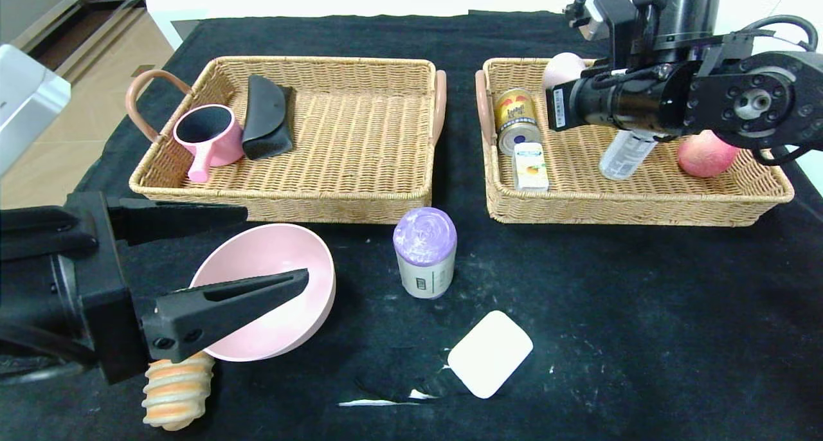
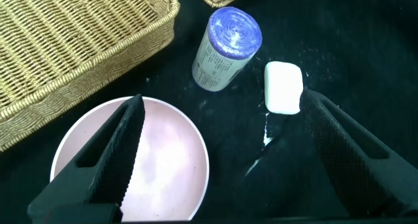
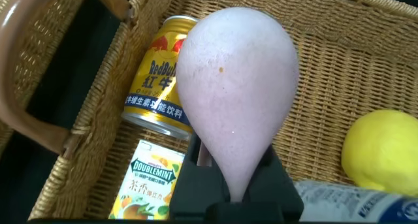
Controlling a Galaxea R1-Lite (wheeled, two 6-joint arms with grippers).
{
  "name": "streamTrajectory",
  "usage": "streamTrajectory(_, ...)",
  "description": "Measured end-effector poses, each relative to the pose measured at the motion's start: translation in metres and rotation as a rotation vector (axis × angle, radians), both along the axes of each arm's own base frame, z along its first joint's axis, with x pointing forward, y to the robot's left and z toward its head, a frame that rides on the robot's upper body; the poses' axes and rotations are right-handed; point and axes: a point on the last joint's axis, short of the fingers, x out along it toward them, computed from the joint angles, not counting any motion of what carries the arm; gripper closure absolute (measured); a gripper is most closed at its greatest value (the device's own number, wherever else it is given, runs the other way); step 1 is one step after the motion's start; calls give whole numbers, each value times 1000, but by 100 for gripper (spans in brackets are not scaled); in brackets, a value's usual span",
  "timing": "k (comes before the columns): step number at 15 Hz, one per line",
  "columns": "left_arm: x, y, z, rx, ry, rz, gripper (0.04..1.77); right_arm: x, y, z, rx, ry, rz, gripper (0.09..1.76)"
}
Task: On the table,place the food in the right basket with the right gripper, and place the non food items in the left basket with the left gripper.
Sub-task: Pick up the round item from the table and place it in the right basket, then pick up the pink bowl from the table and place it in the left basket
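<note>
My right gripper (image 3: 232, 181) is shut on the narrow end of a pale pink teardrop-shaped food item (image 3: 235, 87), which hangs over the back left of the right basket (image 1: 636, 211); in the head view it shows as a pink lump (image 1: 562, 68) behind the arm. My left gripper (image 1: 276, 245) is open and low at the front left, one finger over the pink bowl (image 2: 163, 159), nothing between its fingers. A purple-topped roll (image 1: 424, 254) and a white pad (image 1: 490, 353) lie on the cloth beyond it. A swirled bread (image 1: 177, 389) shows under the left arm.
The right basket holds a gold can (image 3: 160, 74), a gum box (image 3: 147, 185), a clear bottle (image 1: 624, 155), a peach (image 1: 706, 155) and a lemon (image 3: 382, 149). The left basket (image 1: 283, 200) holds a pink cup (image 1: 209, 135) and a black pouch (image 1: 267, 116). A dark flat item (image 1: 398, 386) lies by the pad.
</note>
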Motion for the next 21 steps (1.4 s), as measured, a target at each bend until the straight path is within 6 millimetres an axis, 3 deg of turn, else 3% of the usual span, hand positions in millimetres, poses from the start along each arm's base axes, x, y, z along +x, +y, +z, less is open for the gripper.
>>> streamTrajectory(4, -1, 0, 0, -1, -2, 0, 9, 4, 1, -5, -5, 11, -2, 167)
streamTrajectory(5, -1, 0, 0, -1, -3, 0, 9, 4, 1, -5, -6, 11, -3, 159)
streamTrajectory(9, -1, 0, 1, -2, -3, 0, 9, 3, 4, -5, -6, 12, 2, 99)
streamTrajectory(12, -1, 0, 0, -1, -3, 0, 9, 2, 5, -5, -5, 11, 7, 72)
streamTrajectory(16, -1, 0, 0, -1, -2, 0, 9, 1, 5, -3, -3, 7, 8, 49)
streamTrajectory(21, -1, 0, 0, 0, -2, 0, 9, -5, 4, 2, -3, 4, 11, 33)
